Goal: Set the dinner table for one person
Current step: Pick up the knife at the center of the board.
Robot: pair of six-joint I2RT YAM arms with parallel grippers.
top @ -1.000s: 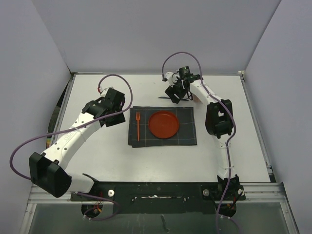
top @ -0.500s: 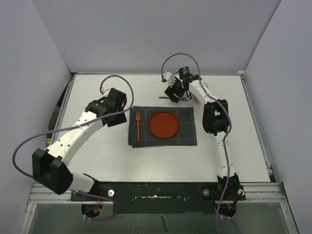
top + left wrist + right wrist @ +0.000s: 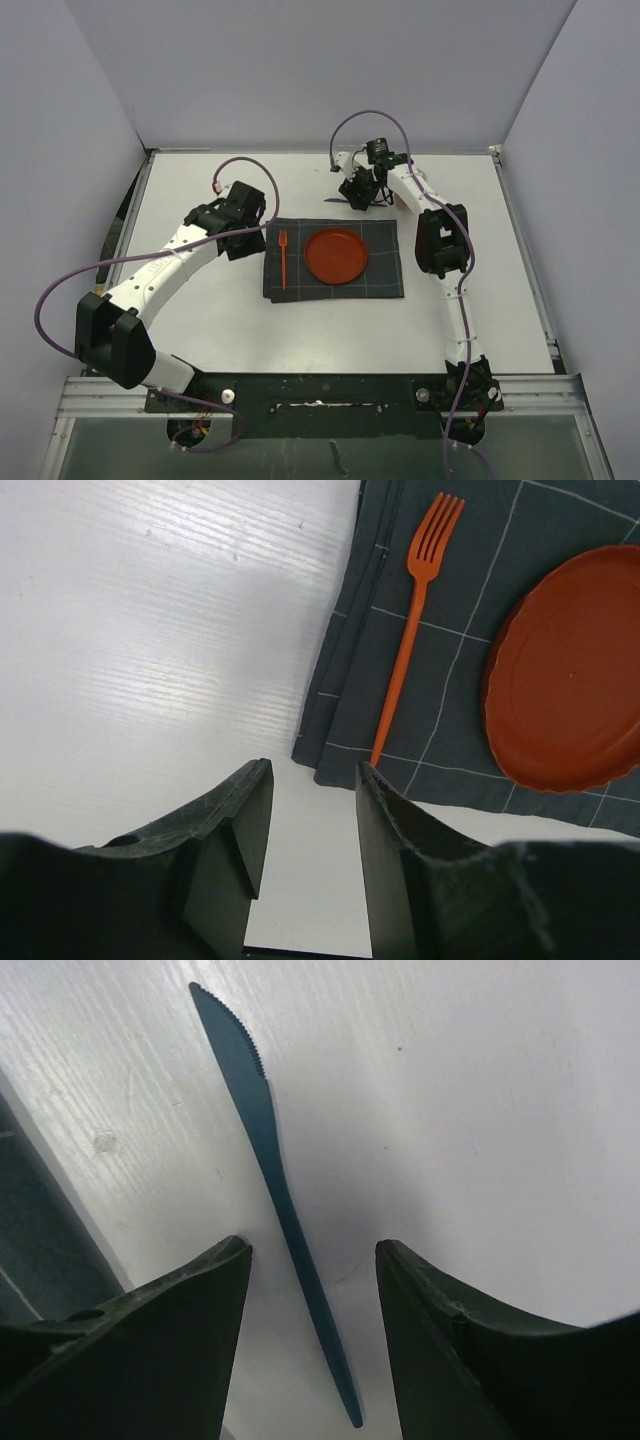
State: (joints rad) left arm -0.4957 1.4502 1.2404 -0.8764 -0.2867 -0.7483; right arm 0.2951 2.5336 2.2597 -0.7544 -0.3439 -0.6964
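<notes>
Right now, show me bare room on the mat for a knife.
Bare: the mat strip right of the plate, and the table between mat and arm bases. Crowded: left of the plate, where the fork lies and the left pincer hovers.

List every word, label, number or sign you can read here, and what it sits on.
None. The orange fork, red plate, dark grid mat, blue knife and white table carry no print.
Nothing legible shows on the left arm or right arm.
</notes>
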